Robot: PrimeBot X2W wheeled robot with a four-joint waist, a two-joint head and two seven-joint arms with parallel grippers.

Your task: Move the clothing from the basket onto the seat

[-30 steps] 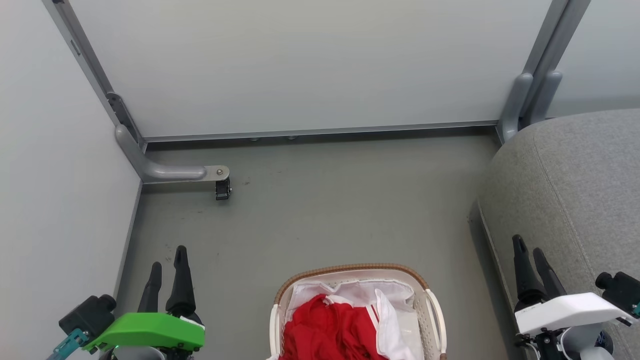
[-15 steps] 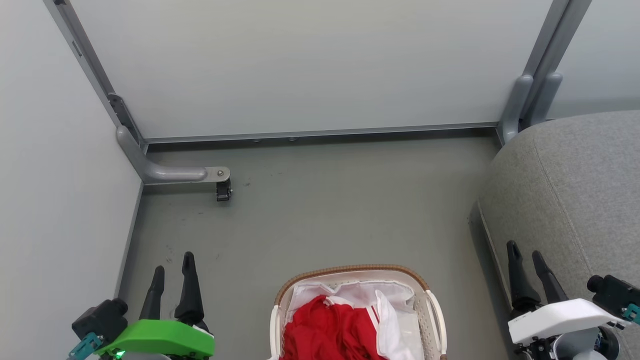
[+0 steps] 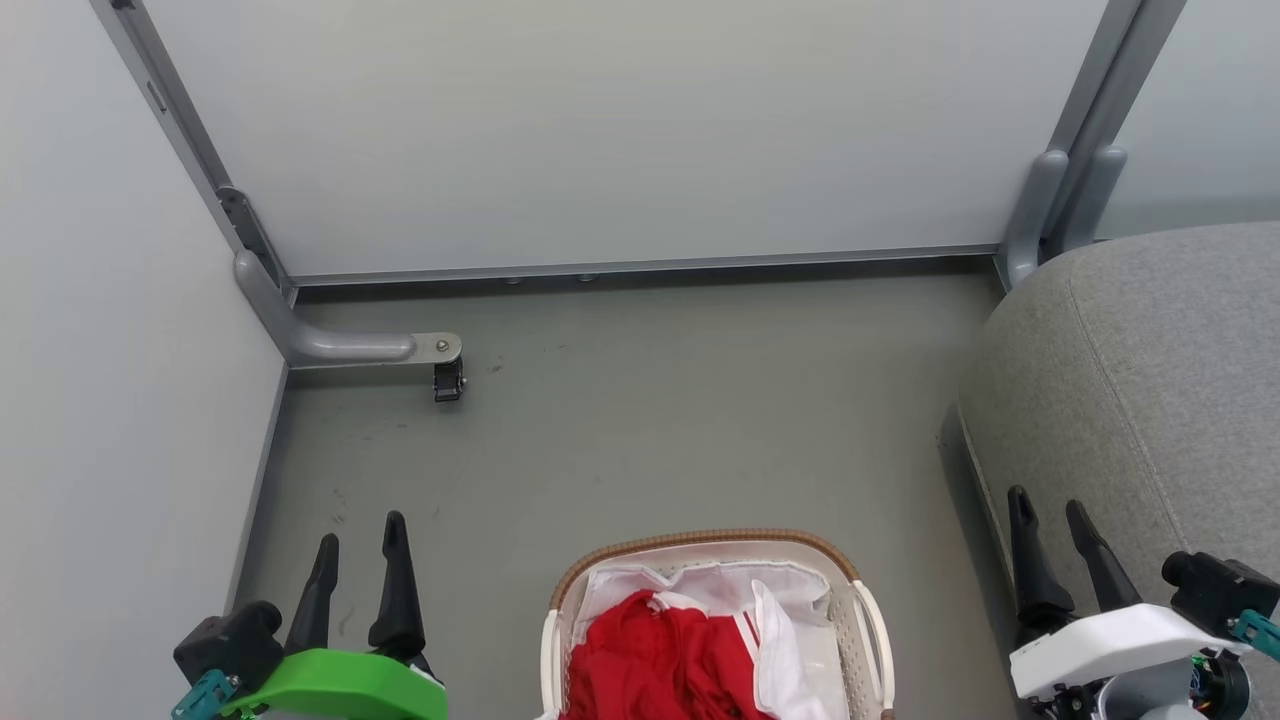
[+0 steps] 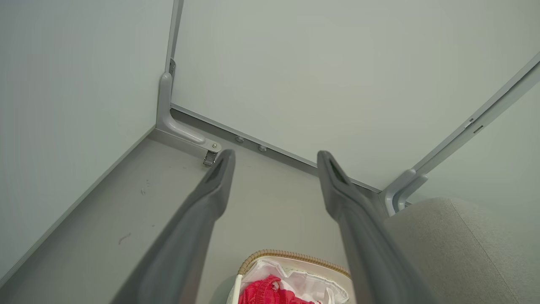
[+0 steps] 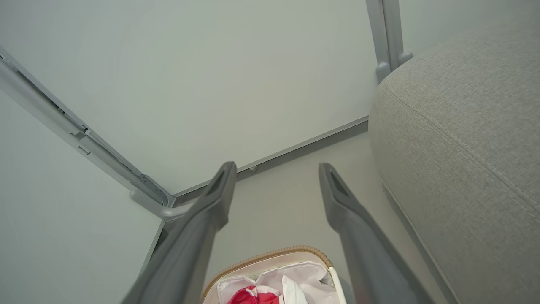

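One oval, perforated basket (image 3: 866, 640) holds crumpled red clothing (image 3: 650, 660).

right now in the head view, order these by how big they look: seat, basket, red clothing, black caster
1. seat, cut off by the frame edge
2. basket, also cut off
3. red clothing inside it
4. black caster, by far the smallest

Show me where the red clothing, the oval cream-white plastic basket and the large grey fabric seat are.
red clothing (image 3: 650, 665): head view, middle of the crumpled red fabric.
oval cream-white plastic basket (image 3: 700, 535): head view, far part of its brown woven rim.
large grey fabric seat (image 3: 1150, 380): head view, top surface.
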